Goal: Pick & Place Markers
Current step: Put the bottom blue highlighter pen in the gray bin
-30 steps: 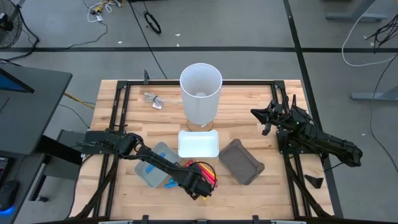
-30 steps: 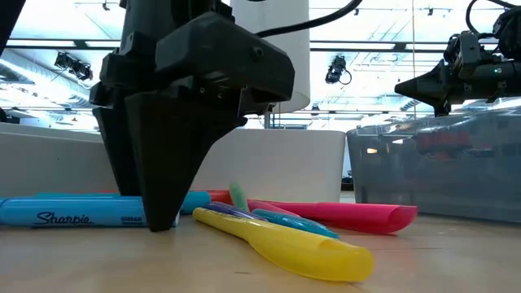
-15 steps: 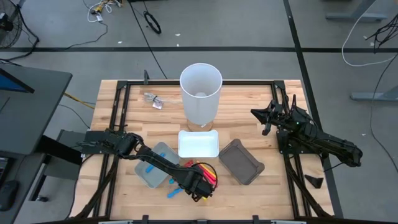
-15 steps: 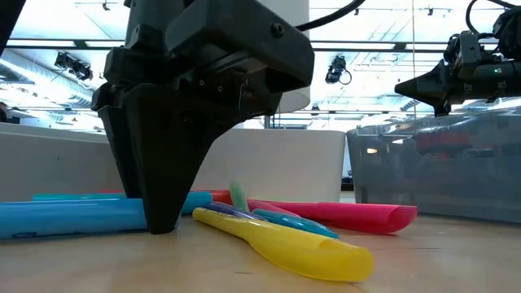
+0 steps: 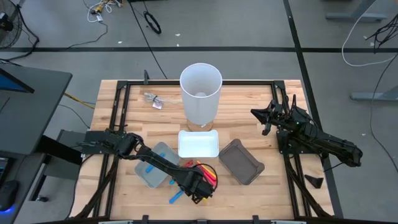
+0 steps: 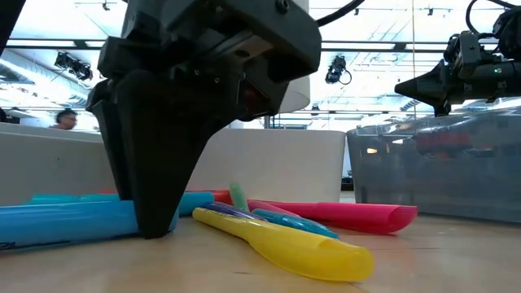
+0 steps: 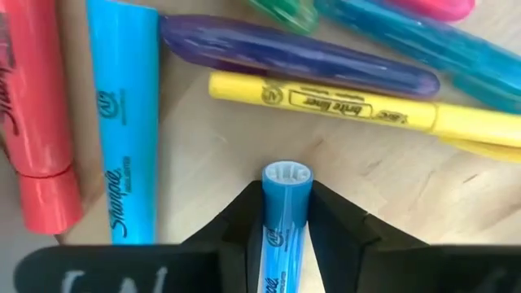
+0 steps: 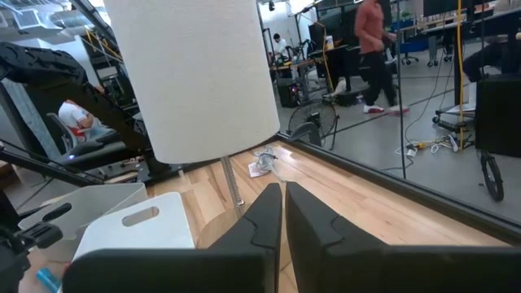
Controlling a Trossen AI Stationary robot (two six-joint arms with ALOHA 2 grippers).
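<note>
A: Lower centre of the high view, item one: left pincer (image 5: 198, 190), down on the wooden surface (image 5: 261, 199) at the edge of the markers (image 5: 204, 172). A blue marker (image 5: 176, 198) sticks out of it toward the lower left.

B: Trays?

A: A light grey tray (image 5: 153, 165) to the pile's left, a white tray (image 5: 198, 144) above it, a dark grey tray (image 5: 241, 162) to its right. A tall white cylinder (image 5: 201, 93) stands above the white tray. Right pincer (image 5: 255, 112) at the right, well apart from the pile.

B: Low view?

A: Left pincer fills the left half, tips on the surface, the blue marker running off the left edge. Yellow marker (image 6: 285, 242) and pink marker (image 6: 342, 216) lie to its right.

B: Left wrist view?

A: Fingers (image 7: 334, 232) closed narrow on the blue marker's barrel, one on each side. Further off: a yellow highlighter (image 7: 358, 107), a purple marker (image 7: 297, 55), a blue Sharpie (image 7: 124, 114), a red marker (image 7: 37, 114).

B: Right wrist view?

A: Right pincer's fingers pressed together, holding nothing, pointing at the cylinder.
</note>
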